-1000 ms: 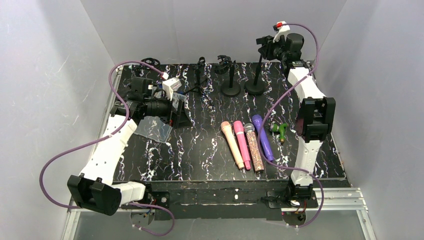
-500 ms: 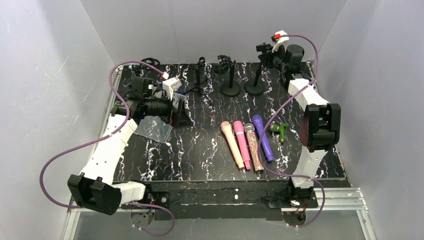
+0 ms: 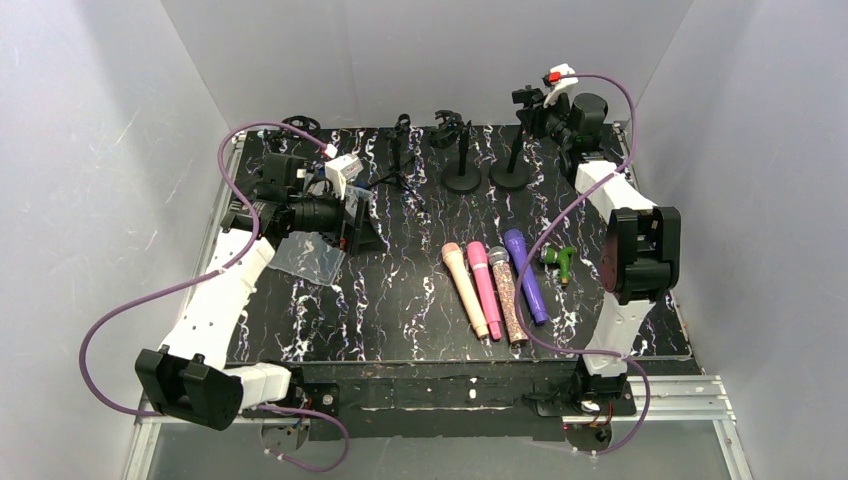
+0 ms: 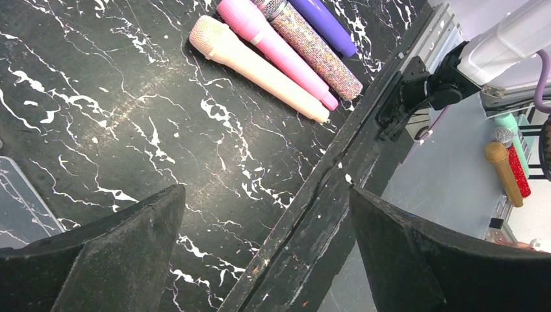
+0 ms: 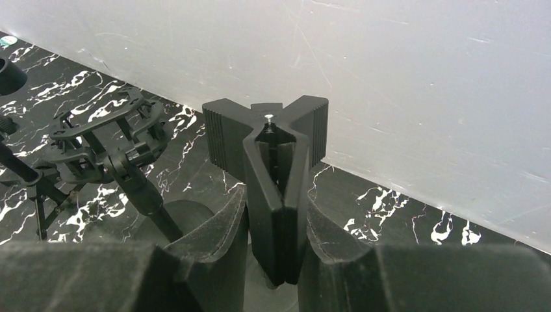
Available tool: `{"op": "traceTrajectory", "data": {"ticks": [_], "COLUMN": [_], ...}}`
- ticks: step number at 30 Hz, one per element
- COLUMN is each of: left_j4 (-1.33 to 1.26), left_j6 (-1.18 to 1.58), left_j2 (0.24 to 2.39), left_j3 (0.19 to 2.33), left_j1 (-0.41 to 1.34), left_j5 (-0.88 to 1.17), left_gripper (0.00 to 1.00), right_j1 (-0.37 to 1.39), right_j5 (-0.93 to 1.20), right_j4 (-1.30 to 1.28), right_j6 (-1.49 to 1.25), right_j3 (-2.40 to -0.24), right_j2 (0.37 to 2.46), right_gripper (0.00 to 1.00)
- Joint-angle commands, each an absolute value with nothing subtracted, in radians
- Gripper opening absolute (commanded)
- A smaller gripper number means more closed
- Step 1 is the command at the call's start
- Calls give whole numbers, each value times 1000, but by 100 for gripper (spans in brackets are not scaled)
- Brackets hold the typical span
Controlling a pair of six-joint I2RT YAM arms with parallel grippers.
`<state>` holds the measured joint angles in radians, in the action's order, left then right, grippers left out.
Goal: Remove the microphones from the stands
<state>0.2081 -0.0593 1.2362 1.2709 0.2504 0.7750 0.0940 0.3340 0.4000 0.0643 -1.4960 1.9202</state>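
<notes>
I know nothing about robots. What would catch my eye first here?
Probably the four microphones lying side by side on the black marbled table, right of centre: peach, pink, glittery and purple. Next comes the right gripper at the far right corner, its fingers closed on the empty mic clip atop a black stand.

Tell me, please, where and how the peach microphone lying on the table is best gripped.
Grip the peach microphone on its handle just below the head, coming straight down with the jaws across it. It lies flat at the row's left end, its left side free, and the gap to the pink microphone looks widest near the heads.
</notes>
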Motion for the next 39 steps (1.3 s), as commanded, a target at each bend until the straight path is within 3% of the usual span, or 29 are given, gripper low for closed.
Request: {"op": "traceTrajectory", "data": {"ticks": [1, 39], "left_j4": [238, 226], "left_j6": [-53, -29], "left_j2": [1230, 1233], "left_j3": [1274, 1263], "left_j1": [245, 245], "left_j5": [830, 838], "left_gripper": [98, 98], "right_j1": [93, 125], "right_j5": [307, 252], "right_j4": [305, 252], "right_j6": [108, 197], "right_j3": [-1474, -1441], "right_j2": [1972, 2041], "right_gripper": [1, 1]}}
